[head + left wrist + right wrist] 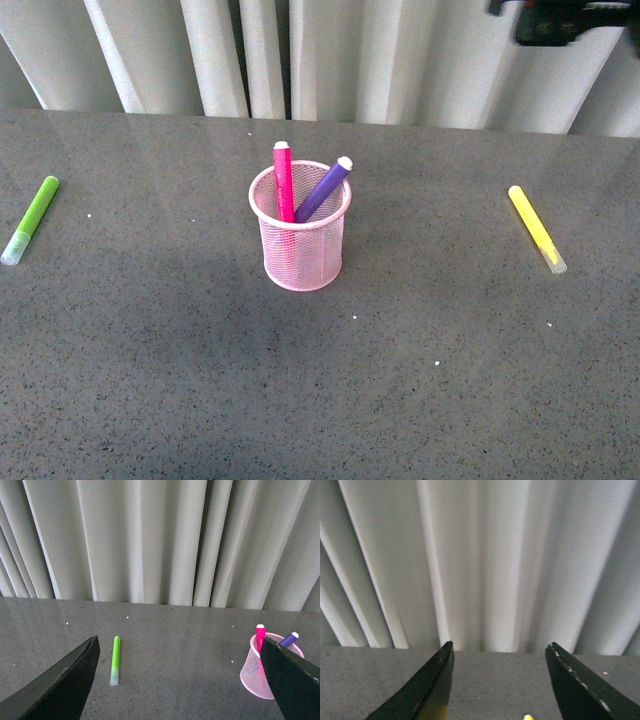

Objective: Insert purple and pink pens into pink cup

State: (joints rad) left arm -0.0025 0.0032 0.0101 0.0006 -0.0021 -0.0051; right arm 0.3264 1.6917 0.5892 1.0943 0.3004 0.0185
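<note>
Green marker (30,220) far left, yellow marker (536,229) far right, grey table (320,380)

Pink wire-mesh cup (300,245) (speckled, matt table (450,380))

A light pink wire-mesh cylindrical cup (299,243) with a solid rolled rim stands upright on the grey surface, a little left of the front view's centre. Inside it, a magenta-pink marker pen (284,182) stands nearly upright against the left of the rim, and a dark purple marker pen (324,189) leans to the upper right, both white-tipped ends above the rim.
</note>
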